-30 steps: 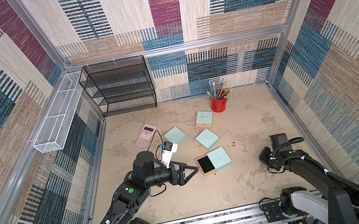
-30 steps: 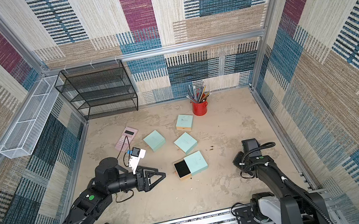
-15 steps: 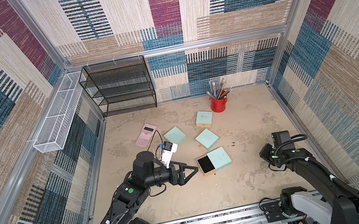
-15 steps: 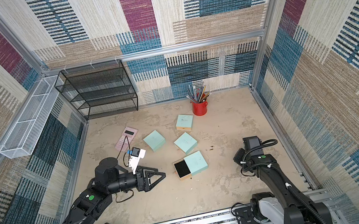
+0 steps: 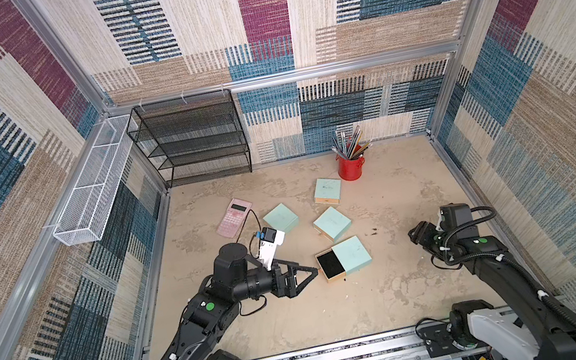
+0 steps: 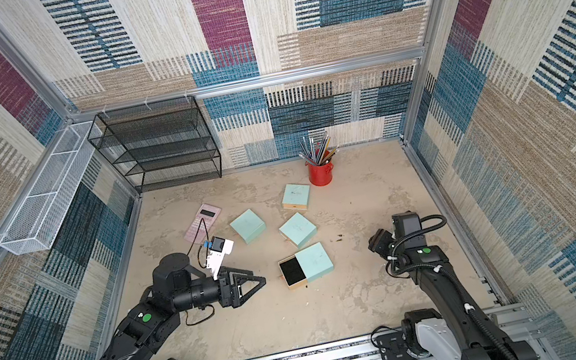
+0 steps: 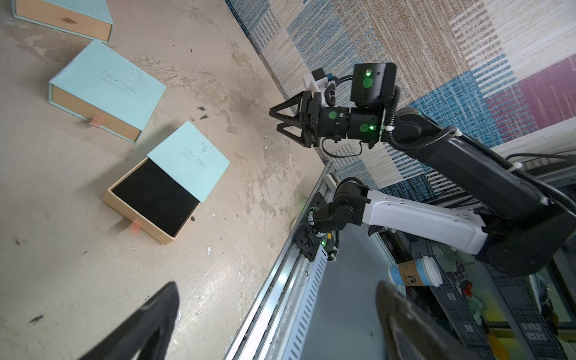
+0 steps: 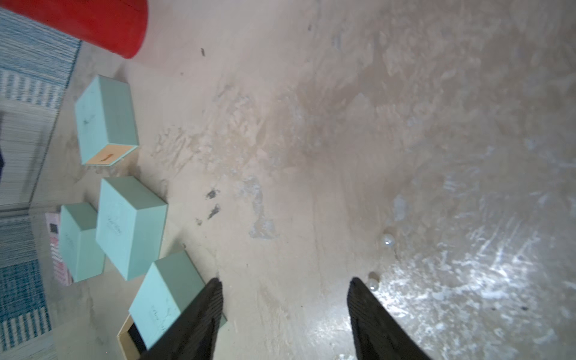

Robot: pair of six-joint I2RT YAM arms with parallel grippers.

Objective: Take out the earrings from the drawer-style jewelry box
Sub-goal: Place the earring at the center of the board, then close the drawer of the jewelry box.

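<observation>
You have the open jewelry box (image 5: 352, 256) near the middle of the desk (image 5: 305, 330), its drawer (image 5: 329, 266) slid out to the left. The left end effector (image 5: 312, 268) sits just left of that drawer. Three closed boxes (image 5: 332, 223) lie behind the open one, with the calculator (image 5: 234, 217) further left and the pencil cup (image 5: 351, 168) behind them to the right. The rack (image 5: 191, 142) stands in the back left corner. The earrings (image 8: 387, 240) lie right of the open box, just beside the right end effector (image 8: 285, 280).
</observation>
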